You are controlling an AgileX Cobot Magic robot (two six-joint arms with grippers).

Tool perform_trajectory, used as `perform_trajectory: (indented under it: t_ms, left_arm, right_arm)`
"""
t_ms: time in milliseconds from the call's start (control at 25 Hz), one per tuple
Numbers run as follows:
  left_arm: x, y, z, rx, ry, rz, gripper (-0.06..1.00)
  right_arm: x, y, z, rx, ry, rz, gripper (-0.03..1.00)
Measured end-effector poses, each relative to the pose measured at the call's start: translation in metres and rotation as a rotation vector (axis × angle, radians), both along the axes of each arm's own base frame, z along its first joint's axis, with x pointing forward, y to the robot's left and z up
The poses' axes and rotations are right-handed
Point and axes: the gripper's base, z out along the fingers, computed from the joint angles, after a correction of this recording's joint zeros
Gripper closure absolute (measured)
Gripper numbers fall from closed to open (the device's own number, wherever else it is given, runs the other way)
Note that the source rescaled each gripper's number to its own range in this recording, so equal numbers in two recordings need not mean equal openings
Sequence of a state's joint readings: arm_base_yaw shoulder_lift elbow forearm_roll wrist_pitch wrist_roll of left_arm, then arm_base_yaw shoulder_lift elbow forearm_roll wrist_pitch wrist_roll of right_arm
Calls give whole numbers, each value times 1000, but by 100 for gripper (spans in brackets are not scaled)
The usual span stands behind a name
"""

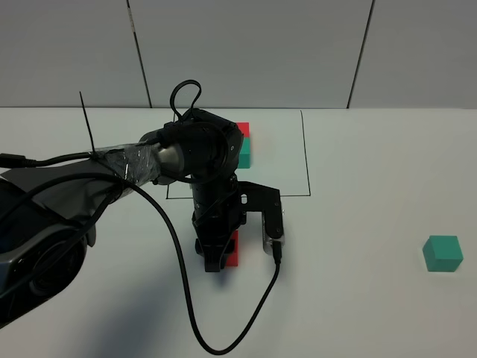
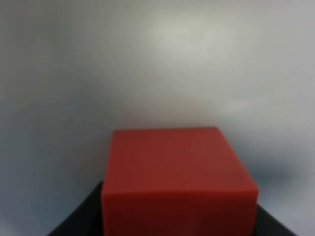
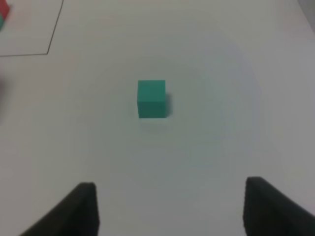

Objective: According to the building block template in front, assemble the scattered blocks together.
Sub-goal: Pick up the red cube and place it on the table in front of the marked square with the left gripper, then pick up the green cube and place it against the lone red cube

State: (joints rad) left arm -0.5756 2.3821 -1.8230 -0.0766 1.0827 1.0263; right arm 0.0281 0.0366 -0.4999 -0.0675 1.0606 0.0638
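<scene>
The loose red cube (image 1: 233, 250) (image 2: 177, 172) sits between the fingers of my left gripper (image 1: 222, 257), which is shut on it low over the white table, just in front of the black frame. The building block template (image 1: 244, 146), a red cube joined to a teal one, lies inside the drawn black rectangle (image 1: 307, 156) and is partly hidden by the left arm. The loose teal cube (image 1: 443, 253) (image 3: 151, 99) rests alone at the far right. My right gripper (image 3: 172, 211) hovers open above and short of it, holding nothing.
A black cable (image 1: 223, 344) hangs from the left arm and loops onto the table near the front edge. A grey panelled wall (image 1: 298, 52) closes off the back. The frame's corner line (image 3: 49, 34) shows in the right wrist view.
</scene>
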Motion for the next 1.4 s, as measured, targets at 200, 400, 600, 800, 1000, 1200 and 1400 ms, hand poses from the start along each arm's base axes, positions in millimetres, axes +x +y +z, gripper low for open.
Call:
perform_trajectory:
  t_ms: [200,400,600,800,1000,1200,1400]
  left_arm:
    - [0,0,0,-2,-4,0,94]
    - [0,0,0,-2,-4,-1,94]
    - [0,0,0,-3,-5,-1,91]
    - [2,-1,0,-6,-21,-1,25]
    - [4,-1,0,-7,-40,-4,-6]
    - [4,-1,1,-9,-43,-4,-6]
    - [3,0,5,-9,-41,-4,-6]
  right_arm:
    - [0,0,0,0,0,0,38]
    - [0,0,0,0,0,0,38]
    - [0,0,0,0,0,0,38]
    - [0,0,0,0,0,0,38]
    - [0,0,0,0,0,0,38]
    - [0,0,0,0,0,0,38]
    - [0,0,0,0,0,0,38]
